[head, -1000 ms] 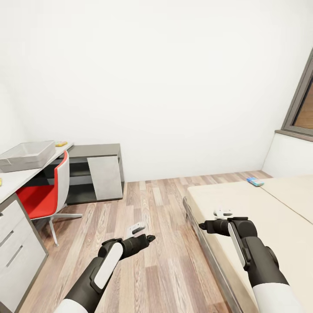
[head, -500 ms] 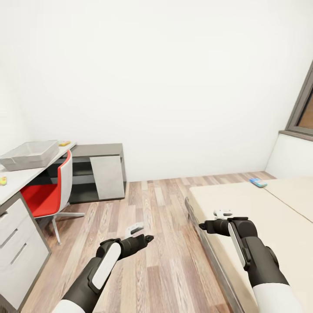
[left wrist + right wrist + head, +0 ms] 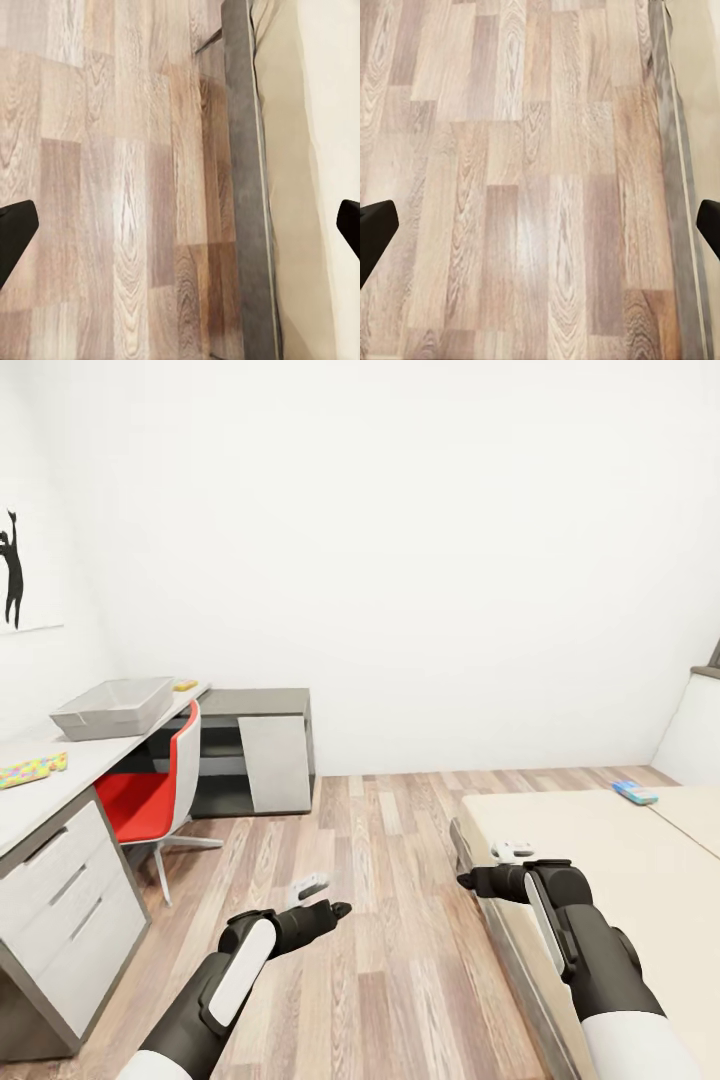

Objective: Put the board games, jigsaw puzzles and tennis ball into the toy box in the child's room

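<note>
Camera panned left: jigsaw puzzle [image 3: 32, 769] on table [image 3: 70, 755], wall picture [image 3: 20, 565] entered view.

Desk [image 3: 90, 755]: long, pale grey top along the left wall, drawers below, joined at the far end to a dark grey section with a white door.
On desk: toy box [image 3: 112, 707], light grey, toward the far end; small yellow item [image 3: 184, 685] just past it; multicoloured jigsaw sheet [image 3: 32, 769] at the near end.
Bed [image 3: 600, 850]: cream mattress, grey frame edge, at right.
On bed: small blue box [image 3: 635, 793] near the far edge.
Floor [image 3: 380, 920]: wood planks, red chair [image 3: 150, 795] standing at the desk.
</note>
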Robot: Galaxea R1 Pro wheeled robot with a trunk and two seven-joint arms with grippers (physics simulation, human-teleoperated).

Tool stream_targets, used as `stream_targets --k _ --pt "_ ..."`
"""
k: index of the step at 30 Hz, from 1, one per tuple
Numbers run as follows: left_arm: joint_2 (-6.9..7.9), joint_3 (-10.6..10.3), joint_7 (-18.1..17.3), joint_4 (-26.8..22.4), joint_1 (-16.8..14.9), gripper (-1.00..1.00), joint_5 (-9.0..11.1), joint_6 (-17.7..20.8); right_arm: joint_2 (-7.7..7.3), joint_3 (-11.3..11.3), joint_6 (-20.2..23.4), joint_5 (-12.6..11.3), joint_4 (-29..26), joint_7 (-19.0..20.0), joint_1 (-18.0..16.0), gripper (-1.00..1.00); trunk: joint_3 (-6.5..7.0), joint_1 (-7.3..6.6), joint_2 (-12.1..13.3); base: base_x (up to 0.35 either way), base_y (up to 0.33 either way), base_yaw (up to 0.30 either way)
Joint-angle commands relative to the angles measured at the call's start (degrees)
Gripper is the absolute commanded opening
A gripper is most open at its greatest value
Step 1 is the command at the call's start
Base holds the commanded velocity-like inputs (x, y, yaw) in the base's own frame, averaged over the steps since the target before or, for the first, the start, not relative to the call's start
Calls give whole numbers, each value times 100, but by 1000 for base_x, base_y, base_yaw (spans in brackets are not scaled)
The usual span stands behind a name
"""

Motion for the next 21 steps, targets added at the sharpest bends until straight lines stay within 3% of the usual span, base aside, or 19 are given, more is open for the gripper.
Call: stream_targets --k 1,21 --pt "0 -5 53 -6 -4 100 60 14 0 -5 20 59 -6 56 -3 100 -6 0 -4 0 0 104" --pt "7 -5 56 -6 -4 100 61 16 2 -2 20 59 -7 58 -3 100 -6 0 -4 -28 -16 30"
